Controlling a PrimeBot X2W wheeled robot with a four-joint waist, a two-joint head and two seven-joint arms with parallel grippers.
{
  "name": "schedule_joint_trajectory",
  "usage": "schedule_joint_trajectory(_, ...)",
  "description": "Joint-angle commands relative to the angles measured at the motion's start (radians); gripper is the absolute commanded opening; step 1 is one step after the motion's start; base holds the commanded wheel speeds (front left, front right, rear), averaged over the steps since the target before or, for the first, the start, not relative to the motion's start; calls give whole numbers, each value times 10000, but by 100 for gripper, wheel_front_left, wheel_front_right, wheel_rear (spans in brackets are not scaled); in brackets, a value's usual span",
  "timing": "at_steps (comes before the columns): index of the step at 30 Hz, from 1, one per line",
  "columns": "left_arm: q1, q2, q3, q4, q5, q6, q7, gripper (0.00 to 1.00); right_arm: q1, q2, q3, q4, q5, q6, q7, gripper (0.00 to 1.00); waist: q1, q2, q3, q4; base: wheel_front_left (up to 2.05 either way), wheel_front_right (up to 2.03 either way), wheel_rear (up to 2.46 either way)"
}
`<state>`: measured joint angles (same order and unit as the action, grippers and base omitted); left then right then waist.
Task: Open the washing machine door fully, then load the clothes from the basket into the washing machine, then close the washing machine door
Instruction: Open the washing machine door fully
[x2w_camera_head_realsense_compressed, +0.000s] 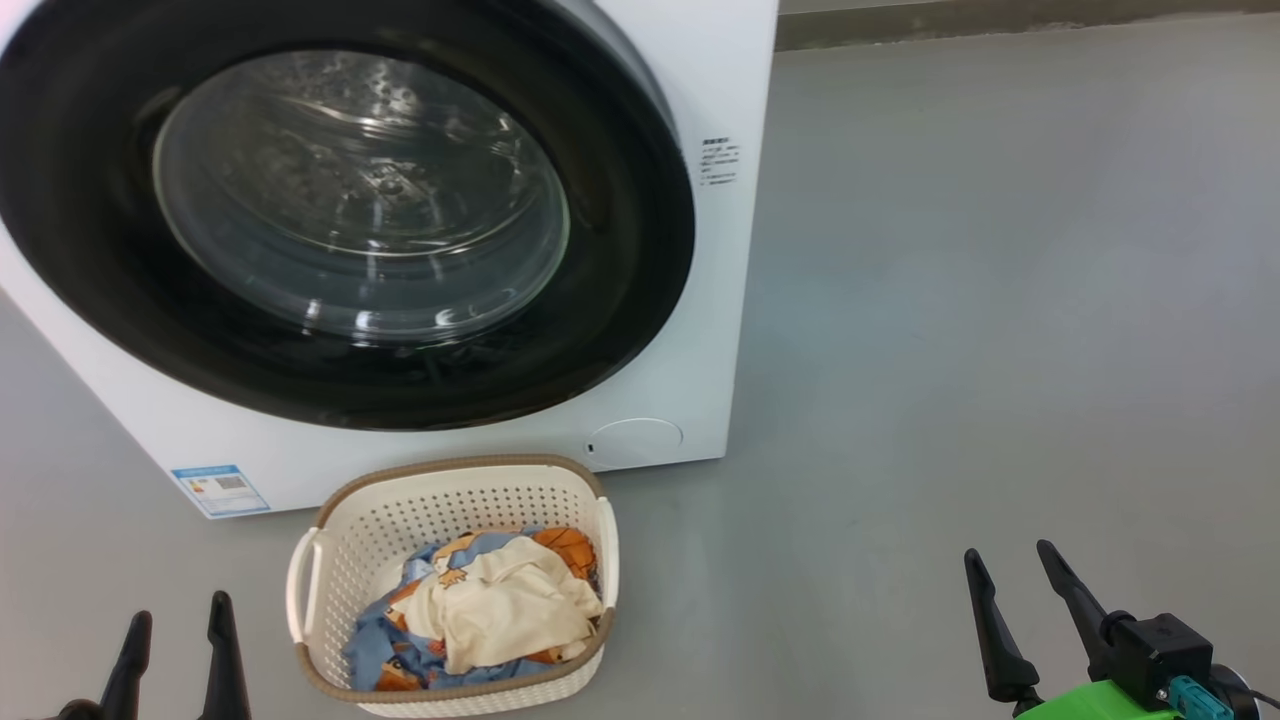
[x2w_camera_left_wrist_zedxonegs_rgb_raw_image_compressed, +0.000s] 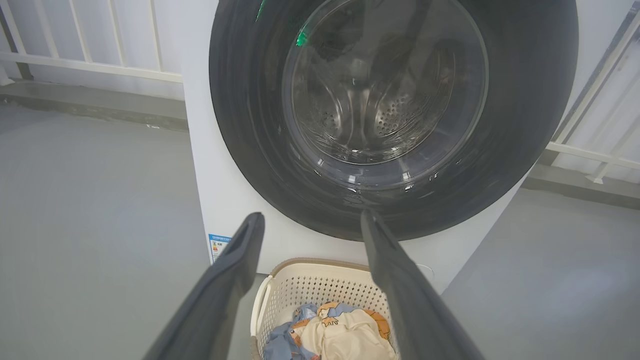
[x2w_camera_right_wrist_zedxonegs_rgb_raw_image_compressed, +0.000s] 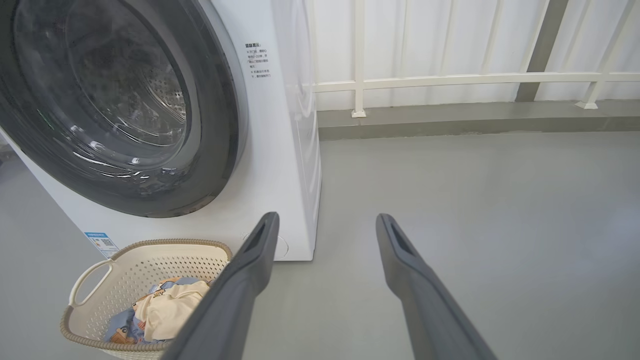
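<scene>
Opening the door: the step in hand, and by my judgement not yet begun. The washing machine door (x2w_camera_head_realsense_compressed: 360, 200) sits shut and flush in the front of the washing machine (x2w_camera_head_realsense_compressed: 730, 90), just beyond the basket (x2w_camera_head_realsense_compressed: 455, 466).
Left gripper (x2w_camera_head_realsense_compressed: 180, 608): near the basket on its left, fingers spread wide, holding nothing.
Blue label sticker (x2w_camera_head_realsense_compressed: 220, 490): on the machine's lower front, just beyond the basket's left handle.
Basket: on the grey floor (x2w_camera_head_realsense_compressed: 950, 350), just in front of the machine and below the door's lower rim. I cannot tell whether the two touch.
Clothes (x2w_camera_head_realsense_compressed: 500, 610): heaped inside the basket, a cream-white garment lying over blue printed fabric.
Right gripper (x2w_camera_head_realsense_compressed: 1008, 552): well to the right of the basket over bare floor, fingers wide apart, empty.
Next move: likely a reach past the basket to the door's edge, to hook it and swing it fully out. I cannot tell which edge carries the catch. The door may sweep close over the basket.
</scene>
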<state>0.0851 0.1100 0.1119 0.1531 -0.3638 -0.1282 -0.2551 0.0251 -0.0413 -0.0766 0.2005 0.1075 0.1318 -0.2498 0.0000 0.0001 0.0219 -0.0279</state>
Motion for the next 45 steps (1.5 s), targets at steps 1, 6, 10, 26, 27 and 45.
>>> schedule_joint_trajectory(1, -167, 175, 372, -278, 120, -25, -67, 100, -198, -90, 296, -259, 56, -11, -120, 100, 0, -1, 3, 3, 38, 38, -77)
schedule_joint_trajectory(6, -175, 182, 333, -261, 88, -25, -67, 100, -194, -90, 320, -332, 102, -11, -120, 100, 0, -1, 7, 24, 15, 15, -30)
schedule_joint_trajectory(10, -183, 190, 324, -256, 70, -25, -67, 100, -211, -89, 323, -408, 134, -11, -120, 100, 0, -1, 4, 35, 0, 0, 0)
schedule_joint_trajectory(26, -203, 190, 283, -254, 59, -25, -67, 100, -215, -89, 461, -386, 245, -11, -120, 0, 0, -1, -12, 65, 0, 0, 0)
schedule_joint_trajectory(27, -203, 186, 284, -252, 61, -25, -67, 100, -217, -89, 463, -379, 248, -11, -120, 0, 0, -1, -16, 66, 0, 0, 0)
schedule_joint_trajectory(45, -114, 140, 290, -298, 85, -25, -67, 100, -158, -89, 547, -398, 433, -11, -120, 0, 0, -1, -41, 77, 0, 0, 0)
